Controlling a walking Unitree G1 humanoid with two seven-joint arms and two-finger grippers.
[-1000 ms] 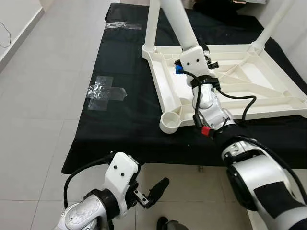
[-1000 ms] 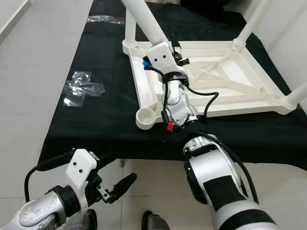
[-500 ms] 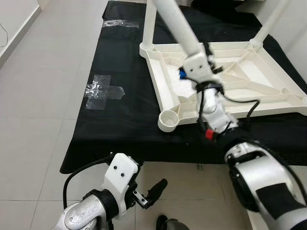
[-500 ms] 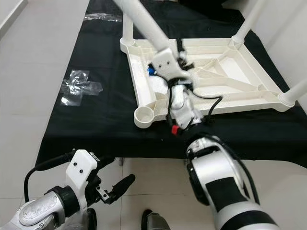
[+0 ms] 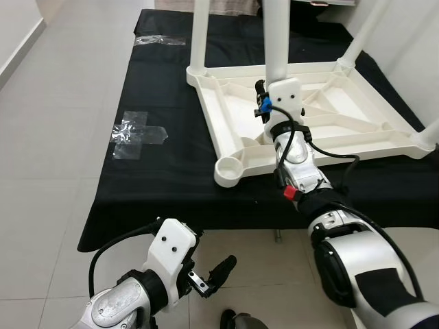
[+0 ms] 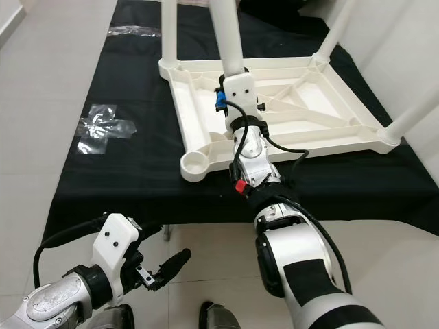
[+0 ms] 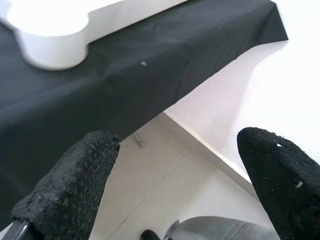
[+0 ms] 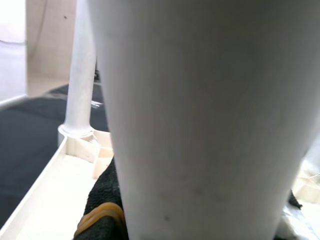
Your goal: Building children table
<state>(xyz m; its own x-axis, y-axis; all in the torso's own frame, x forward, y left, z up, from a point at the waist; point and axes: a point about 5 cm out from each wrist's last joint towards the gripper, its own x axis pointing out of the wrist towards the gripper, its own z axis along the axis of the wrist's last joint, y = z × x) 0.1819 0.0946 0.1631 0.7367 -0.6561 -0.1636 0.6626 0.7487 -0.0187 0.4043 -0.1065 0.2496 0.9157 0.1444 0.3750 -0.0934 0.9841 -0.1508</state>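
Note:
The white children's table top lies upside down on a black cloth. Three white legs stand in its corners; the near-left socket is empty. My right gripper is shut on a fourth white leg, held upright over the underside, behind the empty socket. In the right wrist view this leg is very close, with a black finger against it. My left gripper hangs low in front of the cloth's near edge, open with nothing between its fingertips.
Clear tape patches lie on the cloth at the left and far left. Light tiled floor runs along the left and in front. A white wall stands close on the right.
The leg in my right gripper swung from leaning left to upright. The camera view has shifted slightly. My left arm stays low and still.

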